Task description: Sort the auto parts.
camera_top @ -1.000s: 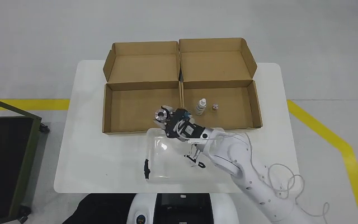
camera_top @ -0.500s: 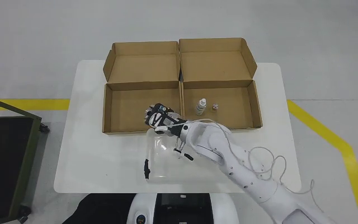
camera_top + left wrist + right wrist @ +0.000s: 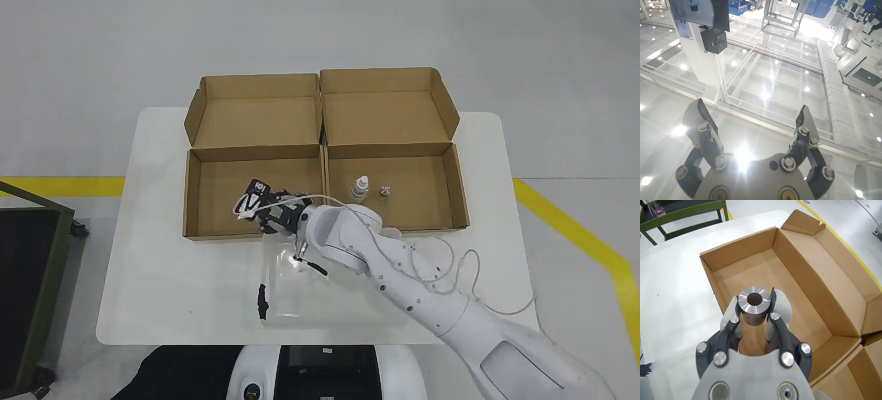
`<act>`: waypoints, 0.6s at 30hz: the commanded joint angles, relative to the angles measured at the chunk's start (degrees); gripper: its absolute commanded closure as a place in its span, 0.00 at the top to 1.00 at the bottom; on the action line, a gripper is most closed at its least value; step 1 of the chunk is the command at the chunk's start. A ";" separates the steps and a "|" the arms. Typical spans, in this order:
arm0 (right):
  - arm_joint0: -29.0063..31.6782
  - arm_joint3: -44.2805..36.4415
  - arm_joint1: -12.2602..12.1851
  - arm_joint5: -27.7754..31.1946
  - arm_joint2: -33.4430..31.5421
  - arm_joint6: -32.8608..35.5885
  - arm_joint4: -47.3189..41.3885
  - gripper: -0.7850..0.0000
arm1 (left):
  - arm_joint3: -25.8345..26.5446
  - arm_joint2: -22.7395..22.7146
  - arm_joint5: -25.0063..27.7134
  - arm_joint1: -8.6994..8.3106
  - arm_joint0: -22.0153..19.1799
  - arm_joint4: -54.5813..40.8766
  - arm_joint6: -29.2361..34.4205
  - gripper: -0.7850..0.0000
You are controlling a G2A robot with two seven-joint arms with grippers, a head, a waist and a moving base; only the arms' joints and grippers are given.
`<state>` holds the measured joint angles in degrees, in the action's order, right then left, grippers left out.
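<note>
Over the middle of the left box (image 3: pixel 215 200), the right gripper (image 3: pixel 755 301) is clamped on one metal sleeve (image 3: pixel 753 311). The left gripper (image 3: pixel 752 106) gapes wide, empty. There are two boxes; the right box (image 3: pixel 430 190), at 3 o'clock, holds two small parts (image 3: pixel 358 188) (image 3: pixel 386 190). One clear bin (image 3: pixel 262 300) lies at 6 o'clock.

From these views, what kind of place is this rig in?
Probably a factory-style robotics test hall, not a home or office. There is a yellow floor line painted on the grey floor, a green metal cart beside the white table, and a high gridded ceiling with rows of lights.
</note>
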<state>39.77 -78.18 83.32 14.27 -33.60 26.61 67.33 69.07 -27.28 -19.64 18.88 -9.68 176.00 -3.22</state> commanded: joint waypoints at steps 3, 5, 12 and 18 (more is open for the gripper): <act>-1.53 3.32 1.14 0.27 0.41 0.34 -1.19 0.00 | 0.00 0.00 0.00 0.00 0.00 0.00 0.00 1.00; -2.09 4.79 1.70 0.27 0.65 0.71 -1.68 0.00 | 0.00 0.00 0.00 0.00 0.00 0.00 0.00 1.00; -3.68 8.59 3.41 0.42 1.54 1.91 -1.99 0.06 | 0.00 0.00 0.00 0.00 0.00 0.00 0.00 1.00; -4.57 10.77 4.51 1.54 1.87 3.51 -2.26 0.15 | 0.00 0.00 0.00 0.00 0.00 0.00 0.00 1.00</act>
<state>35.27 -67.72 87.69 15.69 -31.76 29.91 65.16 69.07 -27.28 -19.64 18.88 -9.68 176.00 -3.22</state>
